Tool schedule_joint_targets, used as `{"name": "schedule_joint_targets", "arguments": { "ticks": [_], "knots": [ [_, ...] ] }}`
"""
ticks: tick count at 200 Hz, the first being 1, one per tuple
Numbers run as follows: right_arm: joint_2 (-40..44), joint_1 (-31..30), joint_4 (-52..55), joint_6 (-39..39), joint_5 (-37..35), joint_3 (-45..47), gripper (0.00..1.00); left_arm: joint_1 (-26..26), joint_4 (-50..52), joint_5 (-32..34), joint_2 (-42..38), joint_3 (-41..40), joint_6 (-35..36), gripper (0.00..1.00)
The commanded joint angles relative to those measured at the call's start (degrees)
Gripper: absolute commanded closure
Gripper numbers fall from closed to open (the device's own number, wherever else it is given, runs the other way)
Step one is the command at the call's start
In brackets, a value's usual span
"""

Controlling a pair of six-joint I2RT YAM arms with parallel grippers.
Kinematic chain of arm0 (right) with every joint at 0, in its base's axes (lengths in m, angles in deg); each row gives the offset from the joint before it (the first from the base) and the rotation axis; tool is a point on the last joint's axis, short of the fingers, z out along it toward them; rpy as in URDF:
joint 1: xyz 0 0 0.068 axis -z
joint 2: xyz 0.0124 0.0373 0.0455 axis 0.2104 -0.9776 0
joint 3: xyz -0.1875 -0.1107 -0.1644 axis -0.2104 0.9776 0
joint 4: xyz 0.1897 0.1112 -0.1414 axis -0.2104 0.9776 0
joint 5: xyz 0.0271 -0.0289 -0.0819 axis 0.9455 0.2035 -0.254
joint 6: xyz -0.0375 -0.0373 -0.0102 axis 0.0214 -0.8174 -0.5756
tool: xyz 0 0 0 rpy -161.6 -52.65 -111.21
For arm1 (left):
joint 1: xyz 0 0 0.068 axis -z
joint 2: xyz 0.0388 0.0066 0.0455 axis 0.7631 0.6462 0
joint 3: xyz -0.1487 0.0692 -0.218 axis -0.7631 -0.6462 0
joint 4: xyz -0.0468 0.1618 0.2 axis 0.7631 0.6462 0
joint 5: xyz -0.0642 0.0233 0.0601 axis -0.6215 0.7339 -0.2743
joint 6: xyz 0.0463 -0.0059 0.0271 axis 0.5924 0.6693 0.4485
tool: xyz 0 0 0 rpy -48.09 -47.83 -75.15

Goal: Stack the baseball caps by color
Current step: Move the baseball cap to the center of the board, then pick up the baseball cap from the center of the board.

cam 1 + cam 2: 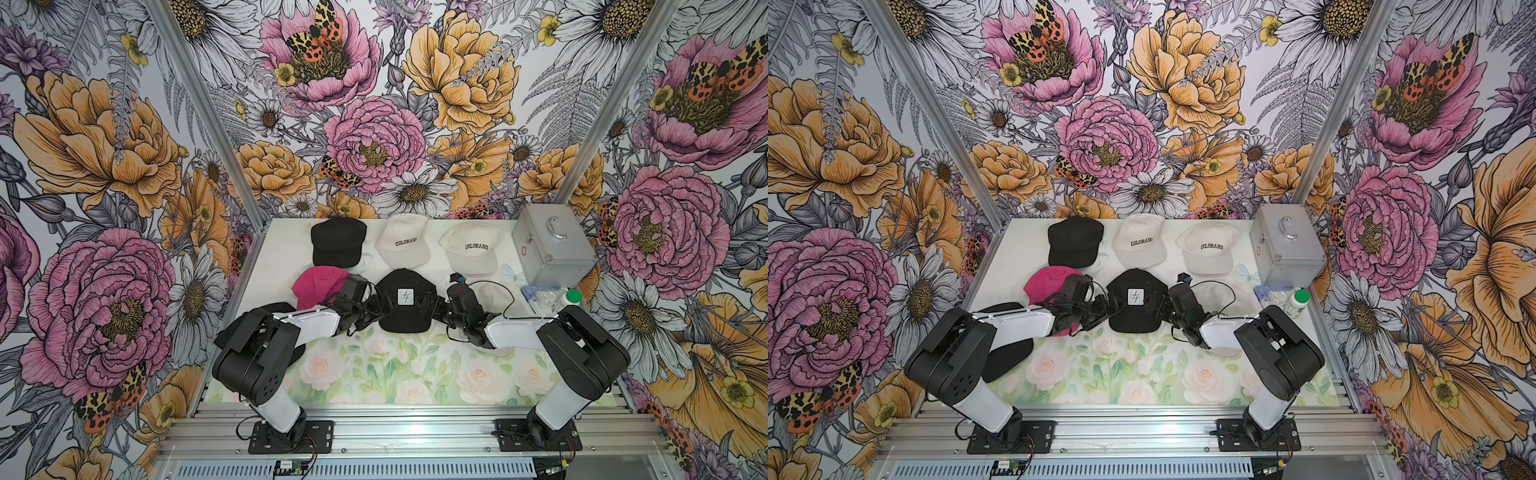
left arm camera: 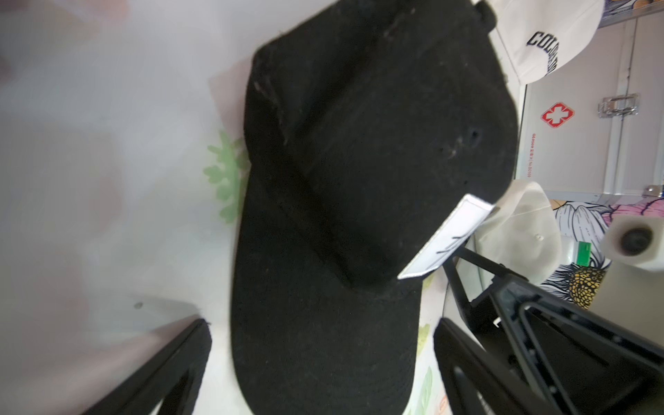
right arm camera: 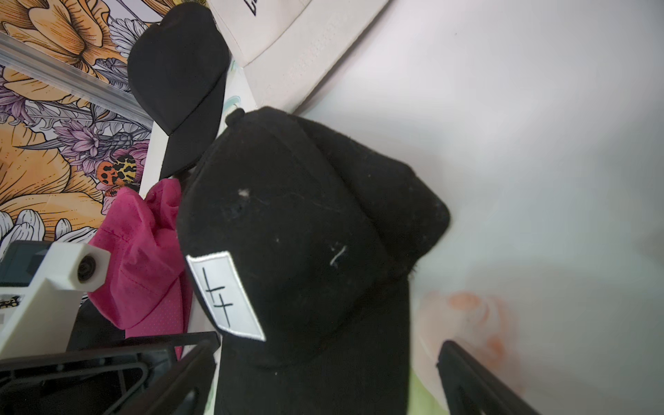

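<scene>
A black cap with a white patch [image 1: 405,311] [image 2: 341,179] [image 3: 323,215] lies mid-table. My left gripper [image 1: 375,309] [image 2: 323,352] and right gripper [image 1: 431,309] [image 3: 327,363] flank it from either side, both open, each with the brim between its fingers and gaps showing. Behind lie a plain black cap [image 1: 338,241] and two cream COLORADO caps [image 1: 403,241] [image 1: 471,248]. A hot pink cap [image 1: 316,282] [image 3: 143,258] sits by the left wrist. Another black cap [image 1: 1009,357] is partly hidden under the left arm, a cream cap [image 1: 496,297] under the right.
A silver metal case [image 1: 552,243] stands at the back right corner. In front of it lie a clear plastic bag [image 1: 540,295] and a white green-lidded bottle [image 1: 569,301]. The floral mat [image 1: 395,365] covers the table's front. Patterned walls close three sides.
</scene>
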Motion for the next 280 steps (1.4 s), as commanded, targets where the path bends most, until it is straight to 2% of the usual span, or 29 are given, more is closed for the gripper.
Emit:
{"name": "schedule_joint_targets", "arguments": {
  "ticks": [1, 50, 79, 99, 126, 162, 197, 222, 253, 265, 280],
  "knots": [
    [4.55, 0.10, 1.72, -2.75, -2.57, 1.01, 0.01, -0.42, 6.63, 2.59, -3.84, 1.49, 3.22, 0.01],
    [9.59, 0.36, 2.38, -7.96, -7.53, 0.41, 0.01, -0.13, 11.52, 8.43, -12.28, 2.71, 2.26, 0.01],
    [11.09, 0.19, 2.51, -18.29, -10.28, -1.25, 0.01, -1.12, 14.20, 16.97, -15.92, 4.59, 1.03, 0.01],
    [12.23, 0.22, 2.64, -23.20, -13.41, -2.44, 0.01, -3.77, 14.69, 20.59, -17.82, 5.24, -0.88, 0.01],
    [13.66, 0.27, 2.41, -27.58, -15.02, -3.51, 0.01, -9.35, 15.31, 18.98, -18.27, 6.58, -2.46, 0.01],
    [15.36, 0.32, 1.75, -28.95, -14.83, -2.25, 0.01, -16.29, 15.40, 18.47, -18.40, 10.06, 4.12, 0.01],
    [16.08, 0.61, 1.73, -28.56, -15.09, -0.93, 0.01, -22.04, 16.75, 12.35, -11.05, 18.93, 16.62, 0.01],
    [15.56, 1.06, 1.99, -27.80, -15.28, -1.40, 0.01, -25.22, 18.39, 14.99, -3.26, 26.28, 20.88, 0.01],
    [15.29, 1.41, 3.67, -26.79, -15.44, -2.81, 0.01, -26.59, 18.98, 16.70, 6.36, 35.51, 24.66, 0.01],
    [15.38, 1.41, 4.22, -26.54, -15.46, -3.11, 0.01, -28.43, 19.18, 12.20, 10.64, 39.44, 24.23, 0.01],
    [15.45, 1.41, 5.06, -26.34, -15.46, -3.53, 0.01, -32.02, 19.27, 3.01, 17.32, 44.24, 20.74, 0.01]
  ]
}}
